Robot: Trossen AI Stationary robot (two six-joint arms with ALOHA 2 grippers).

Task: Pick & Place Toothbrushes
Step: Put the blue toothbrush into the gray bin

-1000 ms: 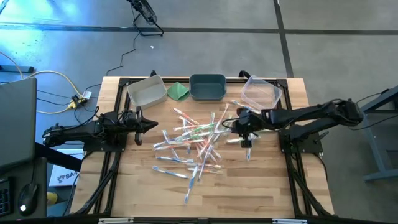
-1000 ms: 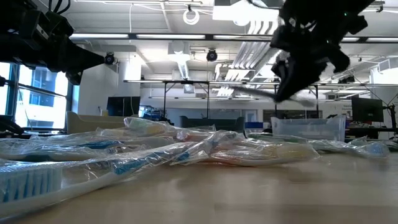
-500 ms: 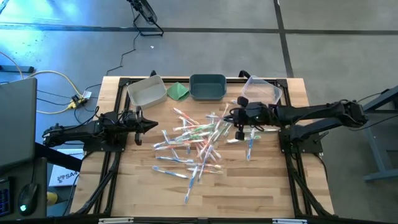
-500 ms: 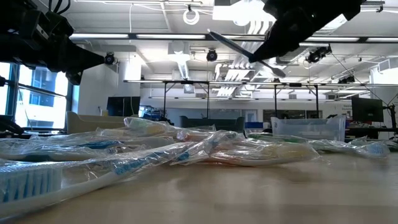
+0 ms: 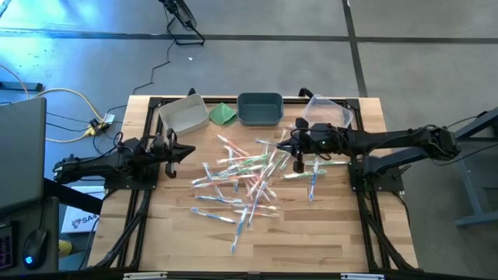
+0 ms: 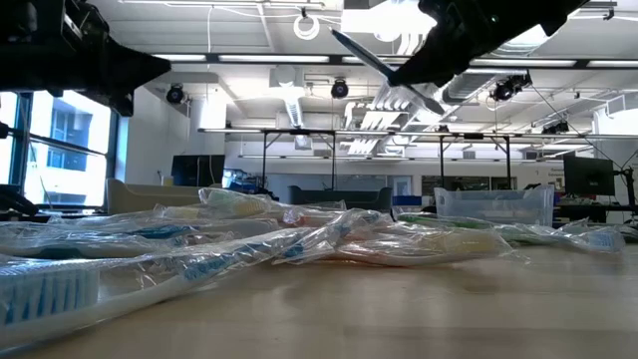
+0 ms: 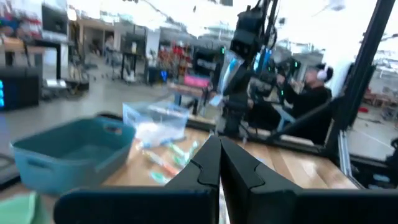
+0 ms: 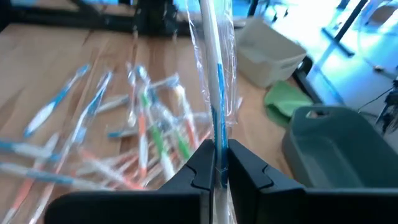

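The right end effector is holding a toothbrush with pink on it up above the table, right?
Almost. The right end effector does hold a toothbrush above the table, but its stripe is blue, not pink. The right wrist view shows it.

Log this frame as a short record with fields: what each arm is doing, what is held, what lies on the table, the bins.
right gripper: raised over the pile's right edge, jaws shut on a wrapped blue toothbrush
left gripper: waiting at the table's left side, jaws shut, holding nothing
pile: wrapped toothbrushes scattered mid-table
bins: white bin, teal bin, clear bin along the far edge
other: green cloth between the white and teal bins
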